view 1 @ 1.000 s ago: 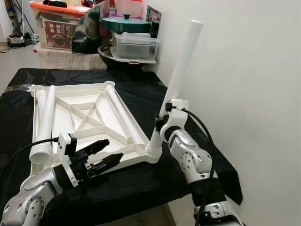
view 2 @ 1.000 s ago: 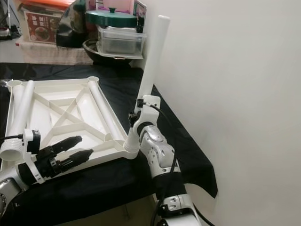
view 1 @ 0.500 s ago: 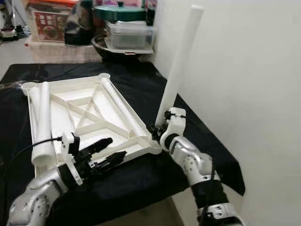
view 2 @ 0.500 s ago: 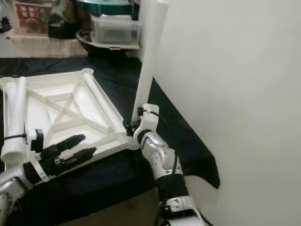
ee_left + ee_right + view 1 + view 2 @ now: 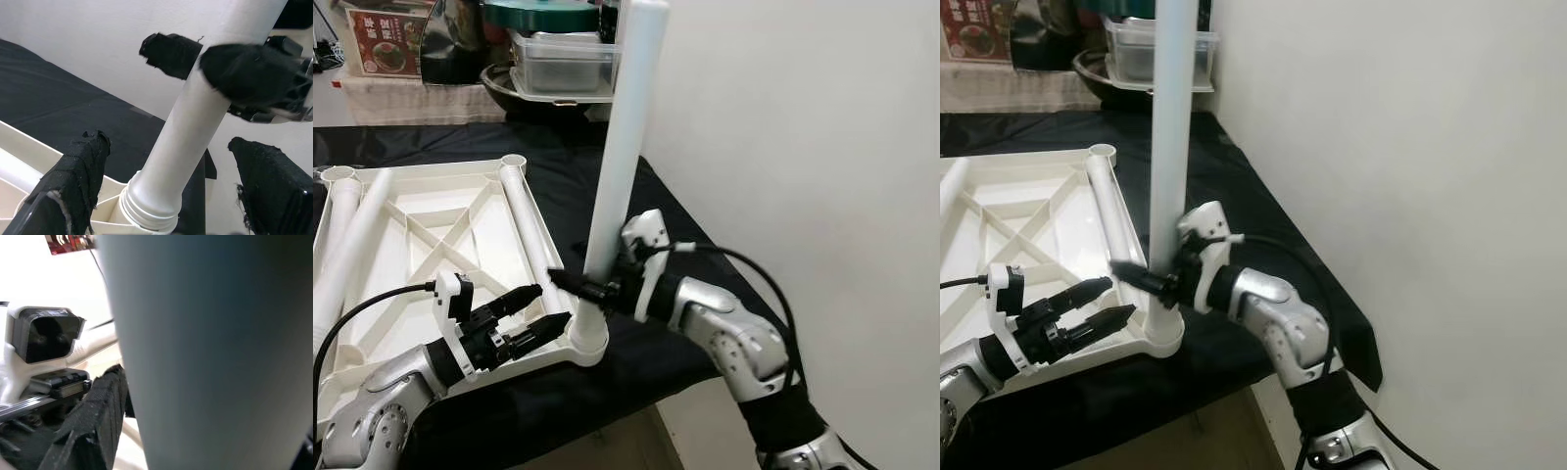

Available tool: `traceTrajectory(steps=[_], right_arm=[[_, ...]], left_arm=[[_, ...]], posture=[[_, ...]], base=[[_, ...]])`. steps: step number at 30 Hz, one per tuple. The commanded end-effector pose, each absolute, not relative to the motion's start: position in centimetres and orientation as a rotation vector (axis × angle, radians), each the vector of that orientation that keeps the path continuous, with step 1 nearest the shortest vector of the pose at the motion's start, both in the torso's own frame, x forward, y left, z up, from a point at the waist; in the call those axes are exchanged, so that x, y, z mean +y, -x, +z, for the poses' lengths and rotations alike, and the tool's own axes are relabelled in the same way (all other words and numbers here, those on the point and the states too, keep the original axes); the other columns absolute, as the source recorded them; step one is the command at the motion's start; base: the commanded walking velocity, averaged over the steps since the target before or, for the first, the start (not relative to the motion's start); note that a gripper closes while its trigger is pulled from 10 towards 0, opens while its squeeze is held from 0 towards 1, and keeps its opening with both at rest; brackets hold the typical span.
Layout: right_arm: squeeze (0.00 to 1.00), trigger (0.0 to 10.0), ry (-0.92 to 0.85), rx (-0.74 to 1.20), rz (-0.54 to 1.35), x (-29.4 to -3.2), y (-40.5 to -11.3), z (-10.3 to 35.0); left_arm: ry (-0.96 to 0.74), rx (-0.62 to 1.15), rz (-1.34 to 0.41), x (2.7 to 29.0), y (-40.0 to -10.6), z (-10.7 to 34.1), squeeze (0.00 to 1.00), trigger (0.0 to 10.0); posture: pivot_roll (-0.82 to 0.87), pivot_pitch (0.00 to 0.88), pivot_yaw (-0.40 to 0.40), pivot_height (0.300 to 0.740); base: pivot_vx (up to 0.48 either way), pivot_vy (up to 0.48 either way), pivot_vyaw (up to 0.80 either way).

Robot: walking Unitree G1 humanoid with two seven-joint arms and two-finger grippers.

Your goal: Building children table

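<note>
The right gripper (image 5: pixel 592 289) holds the upright white leg (image 5: pixel 619 157) between its fingers. The left gripper (image 5: pixel 536 311), fingers apart, sits beside the leg's base at the tabletop (image 5: pixel 421 245) corner.

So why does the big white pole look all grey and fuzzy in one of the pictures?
In the right wrist view the table leg sits right against the lens, so it is shaded grey and out of focus. In the left eye view the same leg is bright white and sharp, held by the right gripper. In the left wrist view the left gripper looks soft and frayed at its finger edges.
</note>
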State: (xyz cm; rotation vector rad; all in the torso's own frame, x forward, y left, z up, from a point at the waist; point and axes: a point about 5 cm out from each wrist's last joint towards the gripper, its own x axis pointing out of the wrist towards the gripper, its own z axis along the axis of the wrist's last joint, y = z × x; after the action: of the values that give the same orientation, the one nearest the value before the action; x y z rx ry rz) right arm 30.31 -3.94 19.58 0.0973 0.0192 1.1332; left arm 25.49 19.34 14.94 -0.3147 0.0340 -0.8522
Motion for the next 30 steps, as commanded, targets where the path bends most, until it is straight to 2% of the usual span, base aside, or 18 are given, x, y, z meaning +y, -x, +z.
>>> traceTrajectory(steps=[1,3,6,8,9,12,13,14,18,19,22,23,24,25,26,27,28,30], right_arm=[[0.0,0.0,-0.075,0.055,1.049,-4.1,-31.2,18.6],[0.0,0.0,-0.078,0.066,0.978,-4.5,-31.9,18.5],[0.0,0.0,-0.106,0.156,0.609,-6.8,-34.4,17.6],[0.0,0.0,-0.119,0.194,0.492,-7.6,-35.0,17.2],[0.0,0.0,-0.119,0.194,0.492,-7.6,-35.0,17.2],[0.0,0.0,-0.17,0.264,0.192,-9.6,-35.0,16.2],[0.0,0.0,-0.182,0.289,0.183,-9.0,-34.4,15.9],[0.0,10.0,-0.186,0.302,0.189,-8.2,-34.0,15.6],[0.0,10.0,-0.184,0.297,0.281,-6.4,-33.3,15.5],[0.35,10.0,-0.219,0.24,0.343,-5.7,-33.2,16.3],[0.35,10.0,-0.245,0.198,0.386,-5.4,-33.1,16.9],[1.0,10.0,-0.243,0.166,0.417,-5.2,-33.2,17.6],[0.65,10.0,-0.262,0.143,0.509,-4.9,-33.4,18.4],[0.65,10.0,-0.262,0.143,0.509,-4.9,-33.4,18.4],[0.0,10.0,-0.266,0.11,0.638,-4.6,-33.2,19.5],[0.0,10.0,-0.266,0.11,0.638,-4.6,-33.2,19.5],[0.0,10.0,-0.222,0.04,0.94,-4.3,-31.5,21.0],[0.0,10.0,-0.222,0.04,0.94,-4.3,-31.5,21.0]], left_arm=[[0.325,0.035,-0.862,19.0,-25.4,14.8,0.0,10.0],[0.326,0.034,-0.861,19.0,-25.4,14.8,0.0,10.0],[0.329,0.032,-0.864,19.0,-25.4,14.8,0.0,10.0],[0.33,0.032,-0.865,19.0,-25.4,14.8,0.0,10.0],[0.33,0.032,-0.865,19.0,-25.4,14.8,0.0,10.0],[0.336,0.028,-0.867,18.9,-25.3,14.9,0.0,10.0],[0.337,0.026,-0.866,18.9,-25.3,14.9,0.0,10.0],[0.338,0.025,-0.866,18.9,-25.3,14.9,0.0,10.0],[0.338,0.025,-0.867,18.8,-25.3,14.8,0.0,10.0],[0.337,0.026,-0.868,18.7,-25.3,14.8,0.0,10.0],[0.336,0.027,-0.868,18.7,-25.3,14.8,0.0,10.0],[0.336,0.027,-0.868,18.7,-25.4,14.8,0.0,10.0],[0.336,0.027,-0.868,18.7,-25.4,14.8,0.0,10.0],[0.336,0.027,-0.868,18.7,-25.4,14.8,0.0,10.0],[0.336,0.027,-0.868,18.7,-25.4,14.7,0.0,10.0],[0.336,0.027,-0.868,18.7,-25.4,14.7,0.0,10.0],[0.338,0.025,-0.867,18.8,-25.5,14.7,0.0,10.0],[0.338,0.025,-0.867,18.8,-25.5,14.7,0.0,10.0]], posture=[[0.15,0.0,-0.172,0.74],[0.15,0.0,-0.172,0.74],[0.14,0.0,-0.171,0.74],[0.14,0.0,-0.171,0.74],[0.14,0.0,-0.171,0.74],[0.14,0.0,-0.173,0.74],[0.13,0.0,-0.17,0.74],[0.13,0.0,-0.169,0.74],[0.14,0.0,-0.171,0.74],[0.14,0.0,-0.17,0.74],[0.14,0.0,-0.17,0.74],[0.14,0.0,-0.17,0.74],[0.14,0.0,-0.17,0.74],[0.14,0.0,-0.17,0.74],[0.14,0.0,-0.174,0.74],[0.14,0.0,-0.174,0.74],[0.14,0.0,-0.174,0.74],[0.14,0.0,-0.174,0.74]], base=[[0.0,0.0,0.0],[0.0,0.0,0.0],[0.0,0.0,0.0],[0.0,0.0,0.0],[0.0,0.0,0.0],[0.0,0.0,0.0],[0.0,0.0,0.0],[0.0,0.0,0.0],[0.0,0.0,0.0],[0.0,0.0,0.0],[0.0,0.0,0.0],[0.0,0.0,0.0],[0.0,0.0,0.0],[0.0,0.0,0.0],[0.0,0.0,0.0],[0.0,0.0,0.0],[0.0,0.0,0.0],[0.0,0.0,0.0]])
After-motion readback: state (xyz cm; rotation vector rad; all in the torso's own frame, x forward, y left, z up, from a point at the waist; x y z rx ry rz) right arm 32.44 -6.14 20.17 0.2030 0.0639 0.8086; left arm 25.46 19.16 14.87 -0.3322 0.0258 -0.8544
